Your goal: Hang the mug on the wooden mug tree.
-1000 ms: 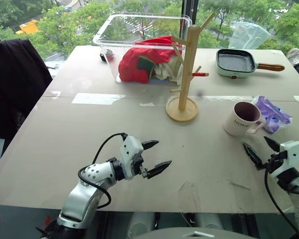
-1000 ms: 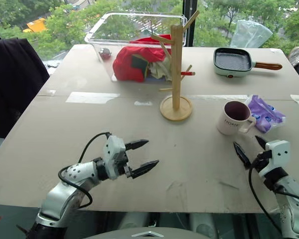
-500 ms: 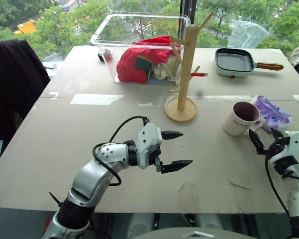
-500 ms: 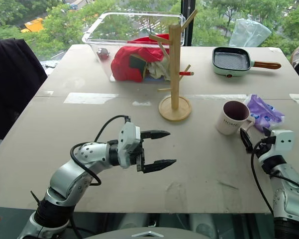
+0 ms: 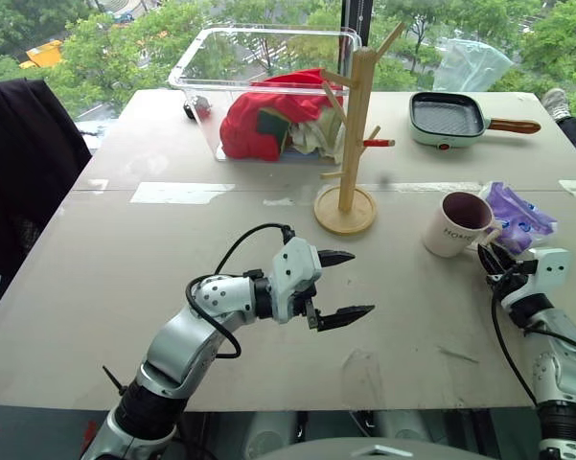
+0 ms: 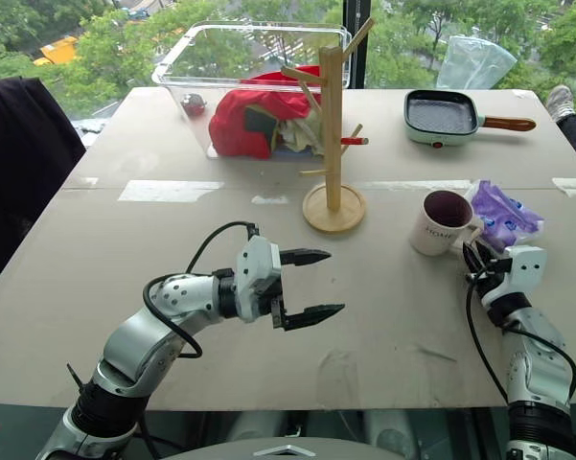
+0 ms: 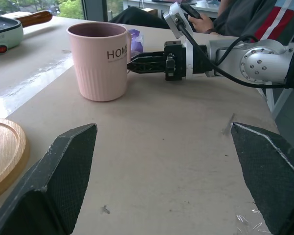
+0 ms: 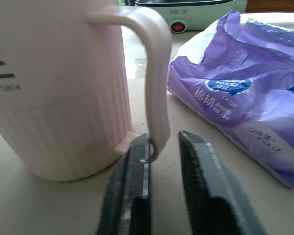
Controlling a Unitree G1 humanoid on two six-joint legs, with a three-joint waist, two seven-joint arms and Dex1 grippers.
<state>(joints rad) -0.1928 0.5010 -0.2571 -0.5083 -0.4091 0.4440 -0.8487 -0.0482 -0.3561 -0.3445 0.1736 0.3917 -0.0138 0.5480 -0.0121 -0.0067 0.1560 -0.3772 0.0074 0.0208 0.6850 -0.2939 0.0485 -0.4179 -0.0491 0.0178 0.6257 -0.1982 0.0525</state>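
Setting was an indoor robot test station, not a home. Evidence: plain grey table (image 5: 125,287) with household props laid out — clear plastic bin (image 5: 268,57) of cloths, small grill pan (image 5: 452,117) — beside a large window (image 5: 86,48) overlooking treetops from high up.

Bright daylight from windows ahead, soft shadows, wrist views perhaps slightly blurred.
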